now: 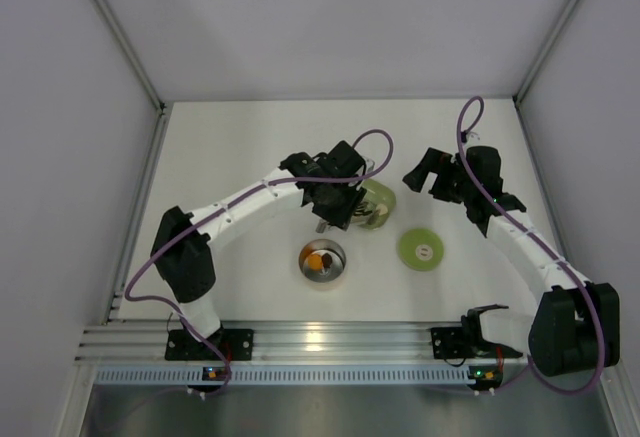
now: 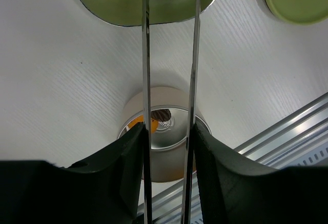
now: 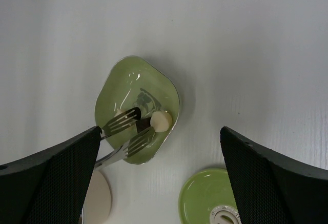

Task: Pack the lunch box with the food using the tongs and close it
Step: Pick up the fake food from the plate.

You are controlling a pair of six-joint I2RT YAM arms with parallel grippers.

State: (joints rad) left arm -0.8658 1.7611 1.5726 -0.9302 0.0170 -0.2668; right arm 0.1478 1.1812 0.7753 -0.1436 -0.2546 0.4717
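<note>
The left claw (image 2: 168, 129) is closed on the tongs (image 2: 146, 55). Its two dark fingers (image 2: 113, 172) press on the two thin silver arms from the outside, one finger on each side. The tongs stick straight out in front of this claw. Their forked tips (image 3: 124, 122) reach into the green dish (image 3: 133, 80), which sits just ahead of the claw. The tips are a little apart. A dark piece (image 3: 144, 124) of food sits between them, and a white piece (image 3: 161, 121) lies right beside it. It is too hard to see if the tips squeeze the dark piece.

The lunch box (image 2: 165, 162) stands on the table (image 2: 61, 80) right below the left claw, closer to the arm's base than the dish is. It has no lid on. Inside it lie an orange piece (image 2: 136, 125) and a brown piece (image 2: 162, 115).

The right claw (image 3: 159, 128) is wide open and holds nothing. It hangs above the table, and the green dish lies out in front of it, between its two fingers. The lid (image 3: 205, 201) lies flat on the table below this claw, a bit behind its tips. The white spot on the lid faces up. The lid is apart from the lunch box and from the dish.
</note>
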